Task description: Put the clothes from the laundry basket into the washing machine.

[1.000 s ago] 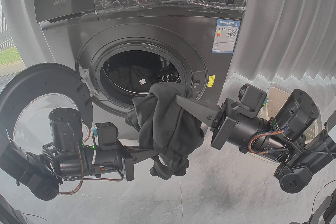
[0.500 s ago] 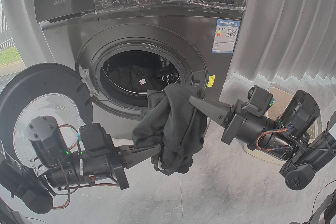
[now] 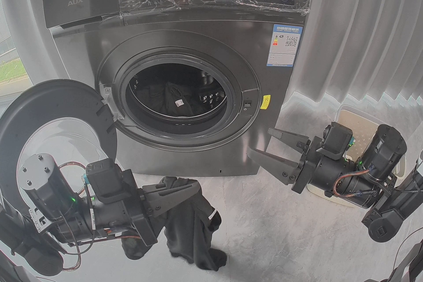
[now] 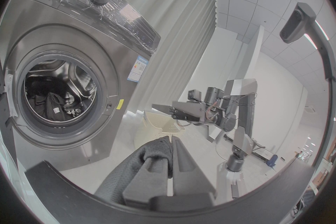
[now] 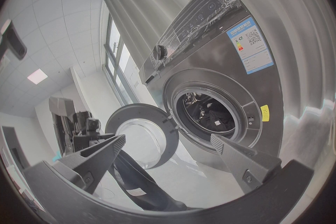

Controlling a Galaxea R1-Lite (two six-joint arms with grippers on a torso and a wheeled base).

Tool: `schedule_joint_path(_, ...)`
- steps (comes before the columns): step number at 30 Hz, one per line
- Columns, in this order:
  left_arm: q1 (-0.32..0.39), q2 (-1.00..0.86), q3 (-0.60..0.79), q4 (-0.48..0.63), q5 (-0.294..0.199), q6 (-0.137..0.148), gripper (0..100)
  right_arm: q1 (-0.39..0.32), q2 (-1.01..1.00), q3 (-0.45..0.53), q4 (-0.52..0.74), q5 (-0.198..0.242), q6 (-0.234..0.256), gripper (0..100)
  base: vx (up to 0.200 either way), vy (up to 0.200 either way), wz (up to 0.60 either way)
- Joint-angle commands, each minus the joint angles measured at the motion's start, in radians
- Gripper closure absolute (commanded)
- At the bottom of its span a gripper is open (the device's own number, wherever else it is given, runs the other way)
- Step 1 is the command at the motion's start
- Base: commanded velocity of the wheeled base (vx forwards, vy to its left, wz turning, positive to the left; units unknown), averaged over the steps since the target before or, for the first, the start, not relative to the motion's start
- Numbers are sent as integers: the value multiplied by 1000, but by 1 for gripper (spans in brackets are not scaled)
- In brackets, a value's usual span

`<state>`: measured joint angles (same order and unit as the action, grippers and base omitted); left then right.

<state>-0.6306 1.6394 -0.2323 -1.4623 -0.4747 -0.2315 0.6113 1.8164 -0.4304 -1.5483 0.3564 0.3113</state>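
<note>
Head view: L gripper (image 3: 194, 189) clamps a dark garment (image 3: 189, 225) low in front of the washing machine (image 3: 176, 45), cloth hanging clear of floor (image 3: 273, 230). R gripper (image 3: 260, 142) gapes open by machine's lower-right corner. L wrist: fabric pinched betw. fingers (image 4: 189, 165). R wrist: machine door (image 5: 140, 130) swung open.

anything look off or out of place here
Yes. The dark garment hangs from the left gripper, jaws shut on it, and dangles in the air in front of the washing machine rather than lying inside it. The right gripper is open and empty.
</note>
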Motion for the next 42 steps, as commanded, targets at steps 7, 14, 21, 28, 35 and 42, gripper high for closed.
schedule_joint_path(7,-54,100,-84,-84,191,1,100,-56,73,56,-1,-2,-37,0,0,0,0)
schedule_joint_path(14,-58,89,-154,-85,248,-3,100,-67,38,52,-1,-2,-49,0,0,0,0)
schedule_joint_path(21,-58,89,-148,-85,255,1,100,-100,40,53,-1,0,-70,0,0,0,0)
schedule_joint_path(28,-66,68,-157,-87,254,-6,100,-100,40,53,-1,3,-86,0,0,0,0)
schedule_joint_path(35,-95,39,-139,-87,248,-6,100,-41,34,88,1,1,-41,0,0,0,0)
schedule_joint_path(42,-107,33,-159,-87,255,0,100,1,67,79,-1,-5,-18,0,0,0,0)
